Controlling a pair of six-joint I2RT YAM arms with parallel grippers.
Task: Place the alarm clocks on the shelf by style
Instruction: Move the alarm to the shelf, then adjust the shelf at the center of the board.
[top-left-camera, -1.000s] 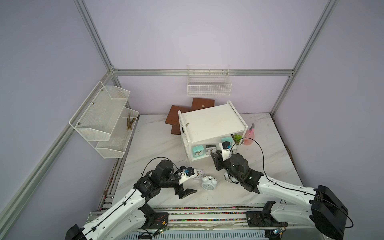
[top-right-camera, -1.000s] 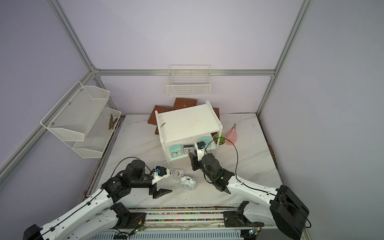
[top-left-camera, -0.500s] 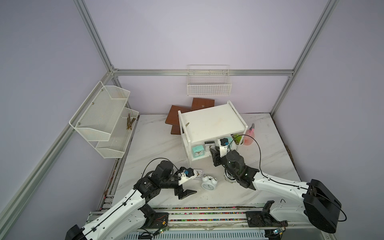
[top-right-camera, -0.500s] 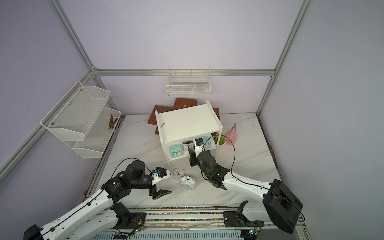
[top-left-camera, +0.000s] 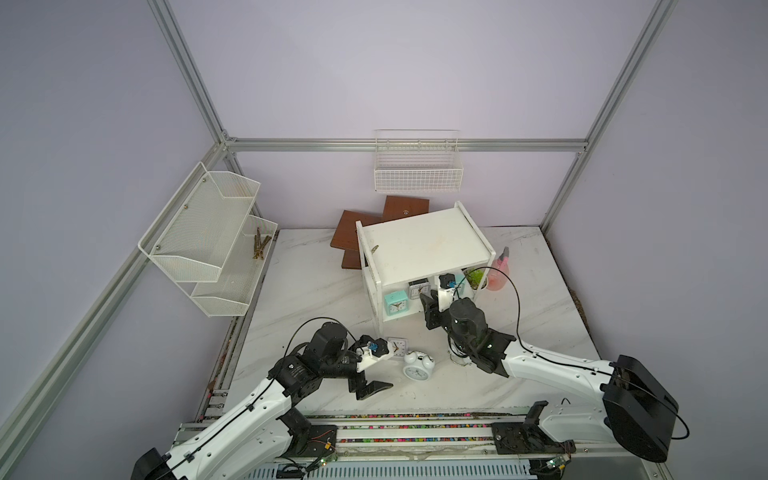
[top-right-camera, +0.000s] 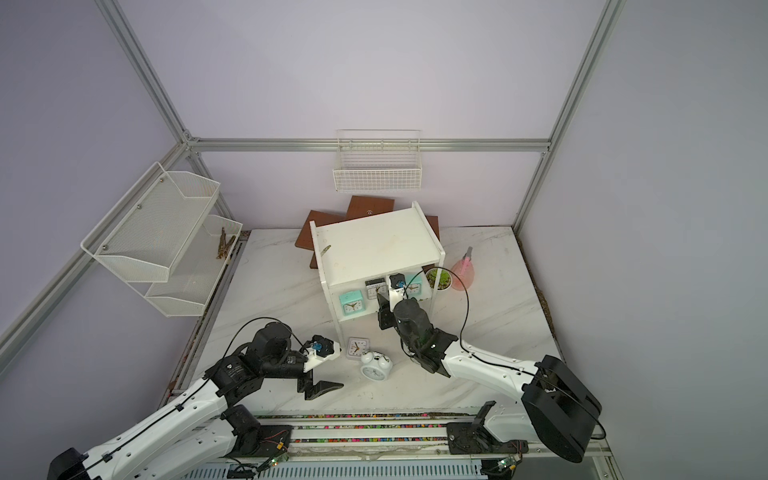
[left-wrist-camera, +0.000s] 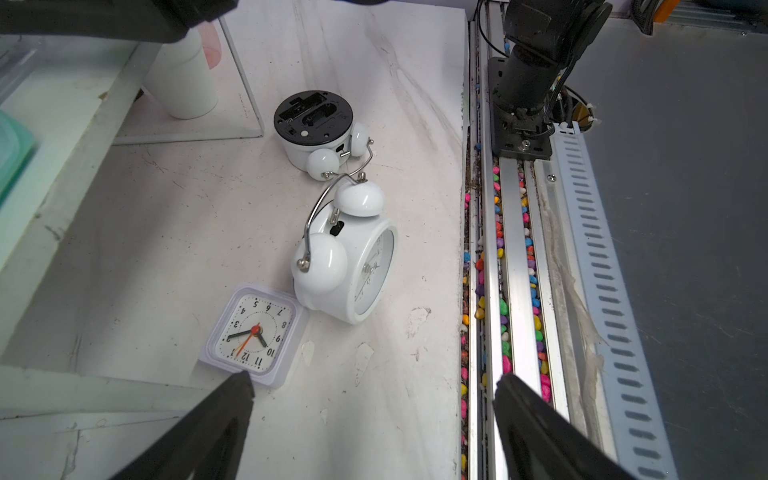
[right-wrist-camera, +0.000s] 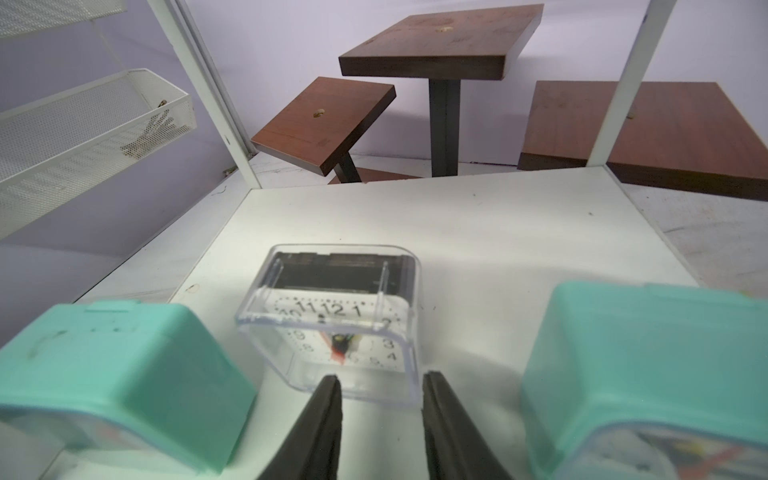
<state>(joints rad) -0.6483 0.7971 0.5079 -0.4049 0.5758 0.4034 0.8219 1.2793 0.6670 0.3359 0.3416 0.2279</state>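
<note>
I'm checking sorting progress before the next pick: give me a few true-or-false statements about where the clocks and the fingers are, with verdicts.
1. Both mint-green square plastic clocks stand on the lower board of the white two-level shelf. True.
2. The shelf's top board carries a clock. False: no clock stands there.
3. Two round white twin-bell clocks are on the marble table, one face down with its black back up. True.
4. The left gripper has its fingers shut on the whitish-grey square clock. False: the fingers are wide apart and hold nothing; that clock lies face up on the table near one fingertip.
</note>
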